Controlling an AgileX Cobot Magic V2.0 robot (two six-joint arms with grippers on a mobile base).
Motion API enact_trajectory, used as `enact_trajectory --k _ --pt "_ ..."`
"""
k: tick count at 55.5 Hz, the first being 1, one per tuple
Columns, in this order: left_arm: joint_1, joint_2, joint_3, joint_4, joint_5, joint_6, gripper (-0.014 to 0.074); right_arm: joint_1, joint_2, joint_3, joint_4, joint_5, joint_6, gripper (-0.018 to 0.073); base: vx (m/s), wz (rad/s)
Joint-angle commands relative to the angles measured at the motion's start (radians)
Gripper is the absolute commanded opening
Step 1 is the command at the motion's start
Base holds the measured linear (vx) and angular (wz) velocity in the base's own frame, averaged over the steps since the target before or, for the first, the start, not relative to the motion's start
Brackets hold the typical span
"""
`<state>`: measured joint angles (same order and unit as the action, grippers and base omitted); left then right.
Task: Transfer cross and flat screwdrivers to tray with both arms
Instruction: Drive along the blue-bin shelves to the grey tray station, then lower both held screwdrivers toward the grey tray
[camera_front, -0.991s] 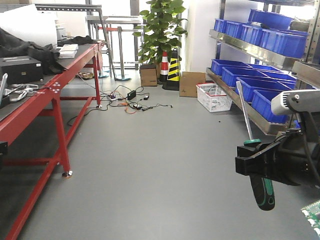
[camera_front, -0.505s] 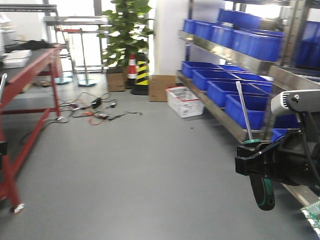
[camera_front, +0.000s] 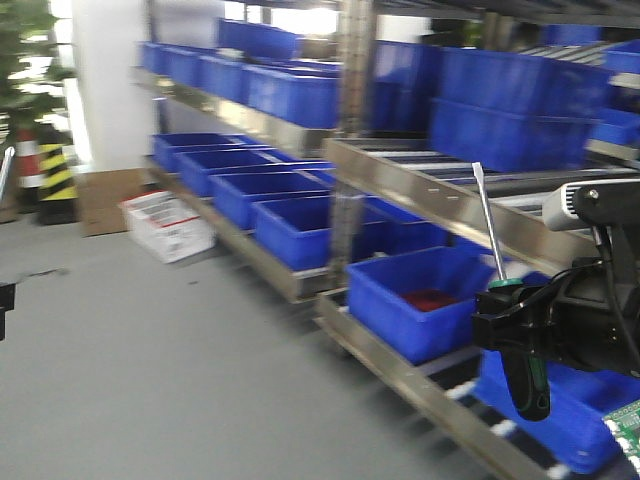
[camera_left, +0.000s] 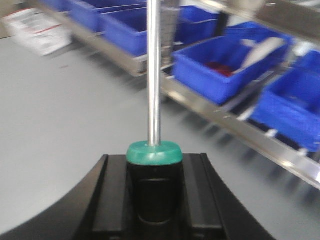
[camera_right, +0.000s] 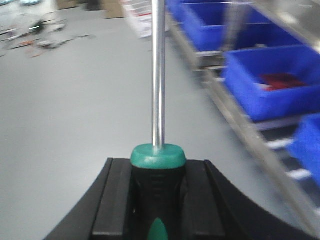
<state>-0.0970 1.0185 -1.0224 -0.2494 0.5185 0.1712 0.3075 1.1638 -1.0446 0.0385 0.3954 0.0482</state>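
My right gripper (camera_front: 512, 325) is shut on the black-and-green handle of a screwdriver (camera_front: 527, 385), whose steel shaft points up. In the right wrist view the same screwdriver (camera_right: 158, 100) stands between the shut fingers of the right gripper (camera_right: 158, 172). In the left wrist view my left gripper (camera_left: 153, 167) is shut on the other screwdriver (camera_left: 154, 75), green collar just above the fingers. In the front view the left gripper shows only as a black sliver (camera_front: 3, 305) at the left edge. The tray is out of view.
A steel rack (camera_front: 400, 170) with several blue bins (camera_front: 420, 300) fills the right and centre, close ahead. A white basket (camera_front: 165, 225), a cardboard box (camera_front: 100, 195) and a striped cone (camera_front: 55, 175) stand on the grey floor (camera_front: 150, 380) at the left.
The whole view has swung right: the red bench has left the frame and the blue-bin rack now fills it. Both grippers keep their screwdrivers in the same pose.
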Motion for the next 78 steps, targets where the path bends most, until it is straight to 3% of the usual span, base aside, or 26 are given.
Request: enact_trajectory --k 1,38,78 --pt "-0.005 -0.018 -0.031 -0.019 -0.084 -0.001 -0.0003 -0.001 -0.025 -0.03 -0.005 -0.088 -0.006 -0.0008 0.43 -0.91" --pt "-0.005 -0.018 -0.031 -0.019 -0.084 -0.001 -0.0003 -0.001 -0.025 -0.03 -0.005 -0.088 -0.006 -0.0008 0.4 -0.83" --pt "-0.005 -0.018 -0.031 -0.019 -0.084 -0.001 -0.0003 -0.001 -0.025 -0.03 -0.005 -0.088 -0.006 -0.0008 0.29 -0.51"
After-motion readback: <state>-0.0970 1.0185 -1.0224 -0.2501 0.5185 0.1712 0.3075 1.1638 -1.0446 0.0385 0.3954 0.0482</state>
